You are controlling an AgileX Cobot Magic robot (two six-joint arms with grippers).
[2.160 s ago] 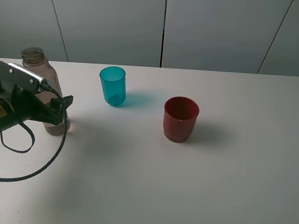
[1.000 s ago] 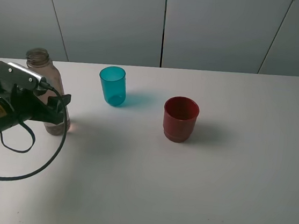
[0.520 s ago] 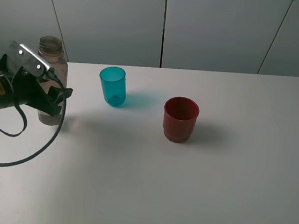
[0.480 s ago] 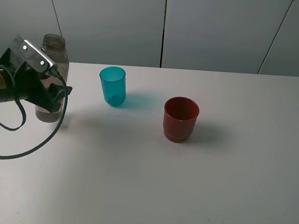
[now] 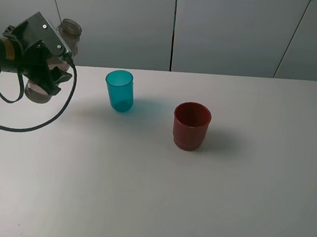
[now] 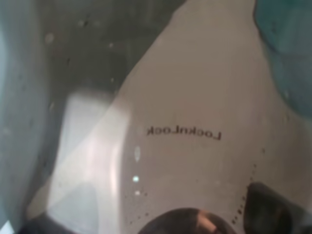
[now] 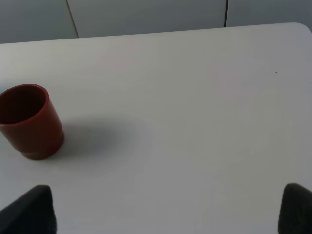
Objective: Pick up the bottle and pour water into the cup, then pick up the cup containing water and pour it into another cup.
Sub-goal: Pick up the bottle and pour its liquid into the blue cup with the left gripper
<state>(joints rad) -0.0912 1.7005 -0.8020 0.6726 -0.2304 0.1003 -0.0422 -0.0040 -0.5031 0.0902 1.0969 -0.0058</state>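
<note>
My left gripper [image 5: 53, 71] is shut on the smoky grey-brown bottle [image 5: 69, 30] and holds it in the air above the table's far left, neck tilted toward the right. In the left wrist view the bottle [image 6: 180, 131] fills the frame, with a dark fingertip [image 6: 273, 214] against it. The teal cup [image 5: 119, 90] stands upright to the right of the bottle and shows blurred in the left wrist view [image 6: 290, 53]. The red cup [image 5: 191, 125] stands upright near the middle of the table [image 5: 206, 204]. My right gripper [image 7: 163, 214] is open and empty, with the red cup [image 7: 29, 122] some way ahead of it.
The left arm's black cable [image 5: 32, 121] hangs in a loop over the table's left part. A grey panelled wall [image 5: 231, 29] runs behind the table's far edge. The right arm does not show in the exterior high view.
My left gripper has lifted the bottle off the table, raised it and tipped its neck toward the teal cup. Both cups have stayed in place.
</note>
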